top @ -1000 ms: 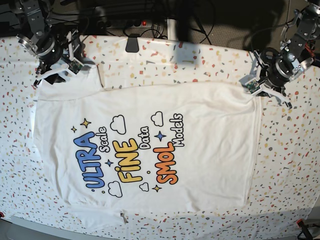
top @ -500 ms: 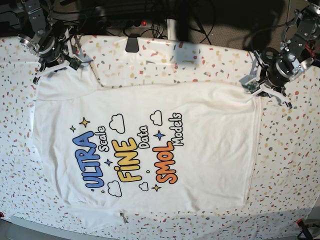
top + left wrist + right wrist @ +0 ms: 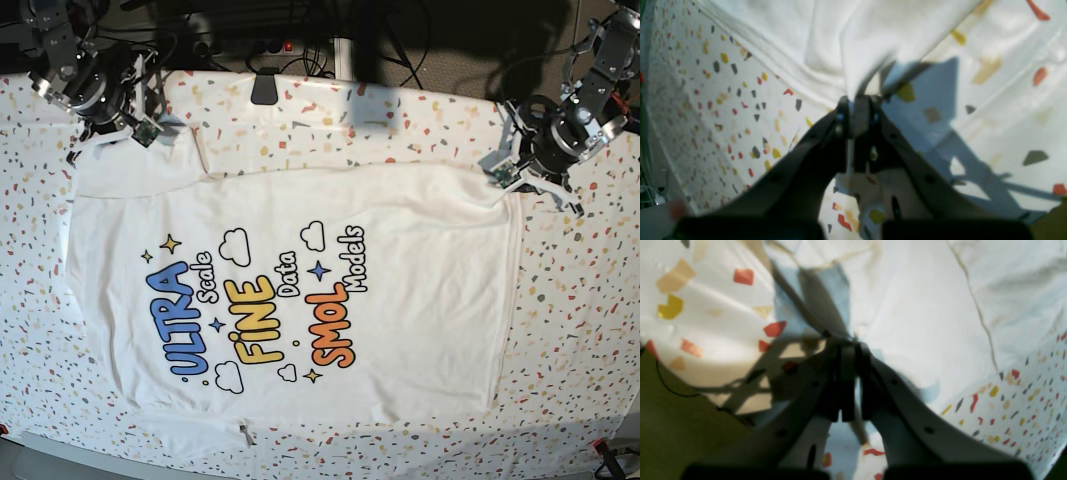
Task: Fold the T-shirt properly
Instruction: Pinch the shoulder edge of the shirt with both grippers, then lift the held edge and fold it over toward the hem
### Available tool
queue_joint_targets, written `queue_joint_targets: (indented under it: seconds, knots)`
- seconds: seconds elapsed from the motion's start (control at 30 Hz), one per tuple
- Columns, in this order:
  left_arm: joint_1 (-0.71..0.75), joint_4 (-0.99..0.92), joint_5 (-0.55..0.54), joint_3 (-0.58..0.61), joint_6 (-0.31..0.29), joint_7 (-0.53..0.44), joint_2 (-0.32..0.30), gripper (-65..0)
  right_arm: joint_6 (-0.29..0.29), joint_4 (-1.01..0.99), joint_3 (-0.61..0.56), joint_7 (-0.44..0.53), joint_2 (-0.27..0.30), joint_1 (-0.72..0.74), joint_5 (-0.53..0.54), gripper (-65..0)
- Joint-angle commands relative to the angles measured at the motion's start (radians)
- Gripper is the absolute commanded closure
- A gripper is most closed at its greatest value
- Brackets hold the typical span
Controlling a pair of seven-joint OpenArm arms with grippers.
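The white T-shirt (image 3: 300, 280) lies spread flat on the speckled table cover (image 3: 585, 330), print side up. My right gripper (image 3: 118, 132) is at the shirt's far left corner. In the right wrist view it (image 3: 848, 343) is shut on a pinch of white cloth (image 3: 907, 306), lifted slightly. My left gripper (image 3: 510, 178) is at the shirt's far right corner. In the left wrist view it (image 3: 857, 100) is shut on a raised fold of the shirt (image 3: 826, 43).
A black clip-like object (image 3: 265, 86) sits at the table's far edge, with cables behind it. The table's front edge runs just below the shirt's near side. A red clamp (image 3: 601, 446) is at the front right corner.
My right gripper has closed on the shirt's corner. My left gripper has stayed in place.
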Motion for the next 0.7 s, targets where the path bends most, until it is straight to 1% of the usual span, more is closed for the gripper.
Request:
queue_joint_targets:
  seconds: [0.0,0.1,0.2,0.23,0.4,0.5,0.67]
  knots:
    - [-0.011,0.013,-0.005,-0.007,0.010,-0.008,-0.015,0.0,-0.010,0.023,0.009,-0.014,0.037,0.008,0.014,0.0]
    - [-0.012,0.013,0.000,-0.007,0.011,-0.008,-0.015,0.0,-0.018,0.060,0.009,-0.077,0.087,0.008,0.048,0.0]
    - [-0.017,0.013,0.000,-0.007,0.011,-0.008,-0.016,0.0,-0.069,0.128,0.009,-0.131,0.118,0.009,0.061,0.0]
    - [-0.022,0.013,0.000,-0.007,0.010,-0.007,-0.016,0.0,-0.080,0.152,0.009,-0.151,0.119,0.014,0.061,0.0]
    - [-0.070,0.013,-0.001,-0.007,0.011,-0.007,-0.016,0.0,-0.080,0.200,0.009,-0.204,0.119,0.073,0.063,0.0]
    - [-0.106,0.013,-0.001,-0.007,0.011,-0.006,-0.016,0.0,-0.095,0.199,0.009,-0.208,0.119,0.108,0.065,0.0]
    - [-0.145,0.013,-0.001,-0.007,0.011,0.000,-0.015,0.0,-0.097,0.199,0.009,-0.208,0.119,0.192,0.161,0.0]
